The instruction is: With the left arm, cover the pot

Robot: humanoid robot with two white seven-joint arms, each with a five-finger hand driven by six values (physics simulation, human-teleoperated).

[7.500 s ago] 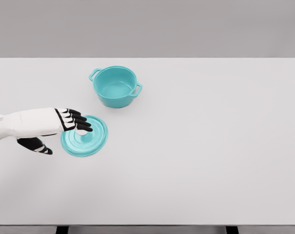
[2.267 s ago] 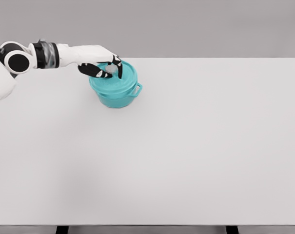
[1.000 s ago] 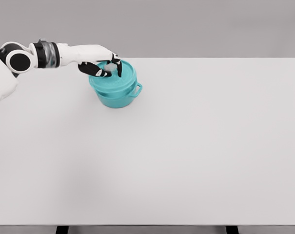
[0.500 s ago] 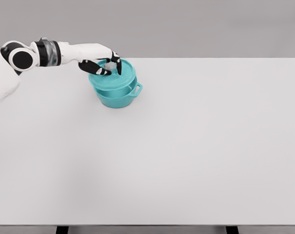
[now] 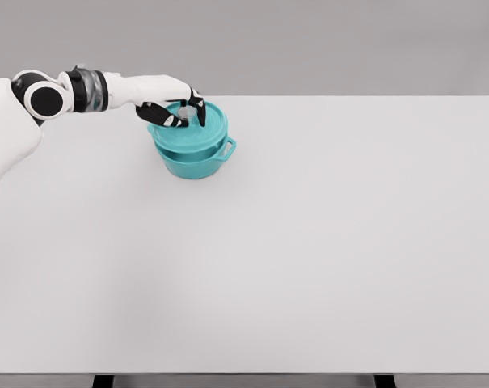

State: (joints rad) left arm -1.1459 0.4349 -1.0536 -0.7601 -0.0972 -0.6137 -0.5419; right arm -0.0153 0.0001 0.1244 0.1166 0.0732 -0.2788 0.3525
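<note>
The teal pot (image 5: 193,159) stands on the far left part of the white bench (image 5: 309,242), its right side handle (image 5: 226,148) sticking out toward the near right. The matching teal lid (image 5: 197,127) is on top of it, covering the opening, though it looks slightly tilted and a dark line shows between lid and pot on the near side, so I cannot tell whether it is fully seated. My left robot hand (image 5: 178,112) is over the lid with its black fingers (image 5: 200,109) curled around the pale knob (image 5: 187,118) at the lid's middle, gripping it. My white left arm (image 5: 107,87) reaches in from the left edge, stretched out along the far edge of the bench, with its dark wrist band and round joint showing.
</note>
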